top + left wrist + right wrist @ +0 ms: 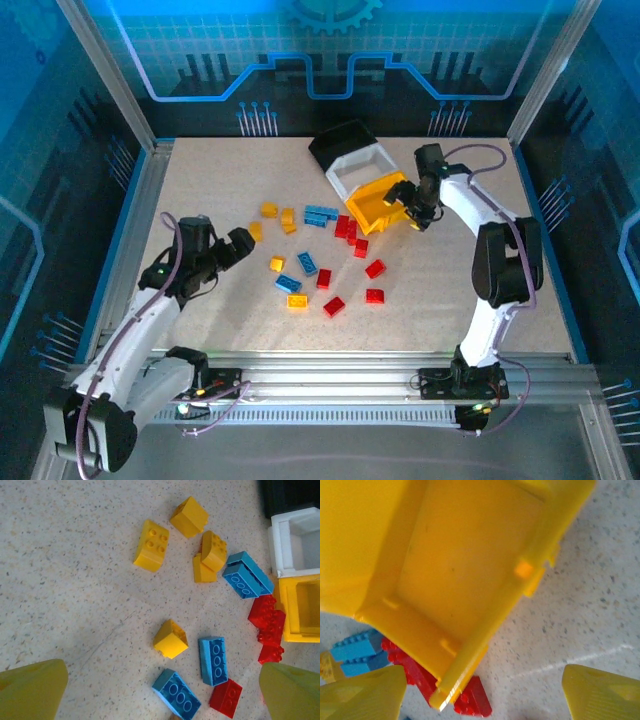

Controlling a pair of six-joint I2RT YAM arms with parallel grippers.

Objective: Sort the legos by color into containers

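Right gripper point(412, 211) spread wide at yellow bin point(375, 200), near far edge of table point(480, 330). Left gripper point(243, 243) spread wide over bricks point(307, 263), mid-table. Bin wall best caught squarely; red bricks point(470, 702) at rim not dragged.

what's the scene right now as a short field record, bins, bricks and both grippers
bins: black bin, white bin and yellow bin clustered at the far middle of the table
bin contents: white and yellow look empty; black too dark to tell
bricks: red bricks, blue bricks and yellow bricks loose on the table, unsorted
left gripper: open, above the bricks' left side, holding nothing
right gripper: open, yellow bin's wall between its jaws, not clamped
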